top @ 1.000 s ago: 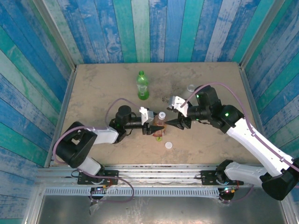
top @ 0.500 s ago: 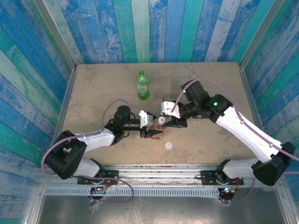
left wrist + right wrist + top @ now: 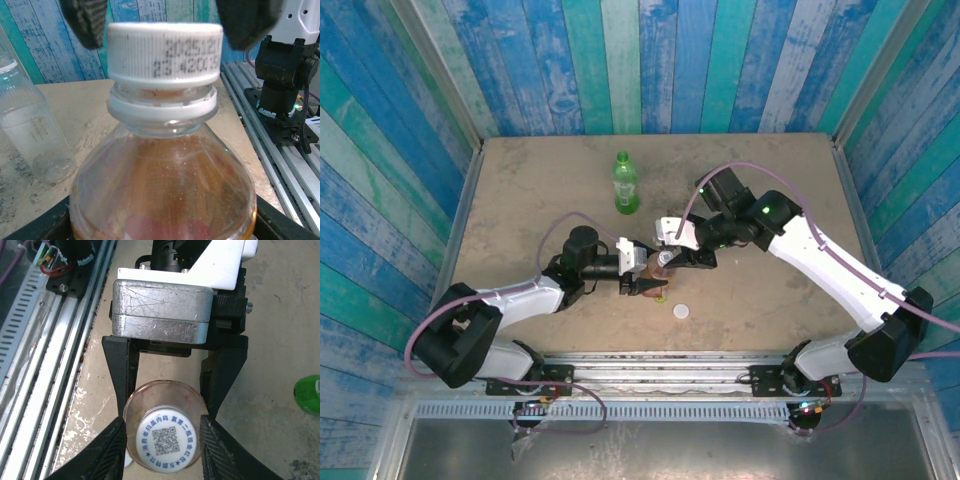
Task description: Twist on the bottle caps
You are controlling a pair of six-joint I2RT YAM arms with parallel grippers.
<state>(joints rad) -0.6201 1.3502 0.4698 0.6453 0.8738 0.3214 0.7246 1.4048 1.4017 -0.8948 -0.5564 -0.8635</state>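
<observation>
Seen from above, the right arm has swung further in over the last second, and the right gripper now sits over the top of the amber bottle, where before it stood off to that bottle's right. The left gripper has barely moved and clamps the amber bottle's body from the left. A loose white cap lies on the table just in front of the amber bottle, and the green bottle stands well behind it. The right arm now covers the spot behind and right of the amber bottle where the clear bottle showed earlier. The table is sandy brown and scuffed, walled in by blue and teal planks. From the left wrist, the amber bottle fills the foreground, cut off below its shoulder, with a white ribbed cap on its neck. The right gripper's dark fingers flank the cap, blurred; whether they press on it cannot be told. The clear bottle stands to the left. From the right wrist, looking down, the cap's printed top lies between narrow-set fingers, and the left gripper's black fingers grip the bottle's sides.
</observation>
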